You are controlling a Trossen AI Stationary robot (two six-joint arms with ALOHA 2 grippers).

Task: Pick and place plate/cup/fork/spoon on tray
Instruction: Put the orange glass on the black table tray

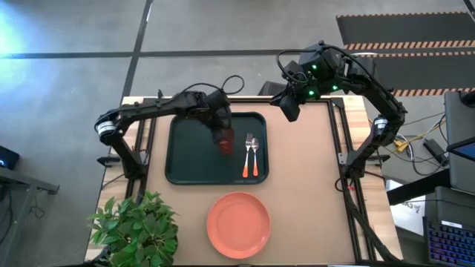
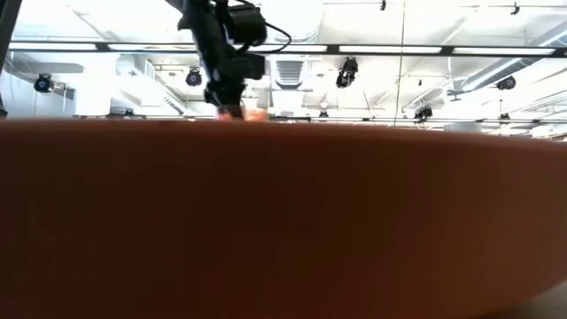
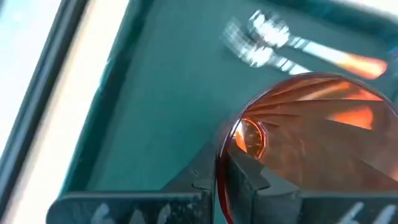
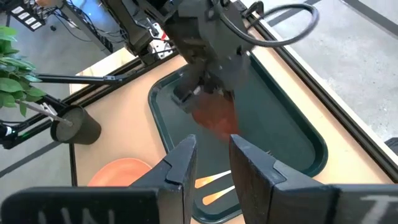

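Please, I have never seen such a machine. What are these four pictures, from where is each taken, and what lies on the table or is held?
It is a robot with two dark arms at a table. One camera looks down from above, one looks level across the table, blocked by the plate, and one sits on each wrist. On the tray lie the fork and spoon, side by side. The plate lies on the table, off the tray. The left gripper is shut on the cup over the tray. The right gripper waits above the table's far edge, holding nothing.
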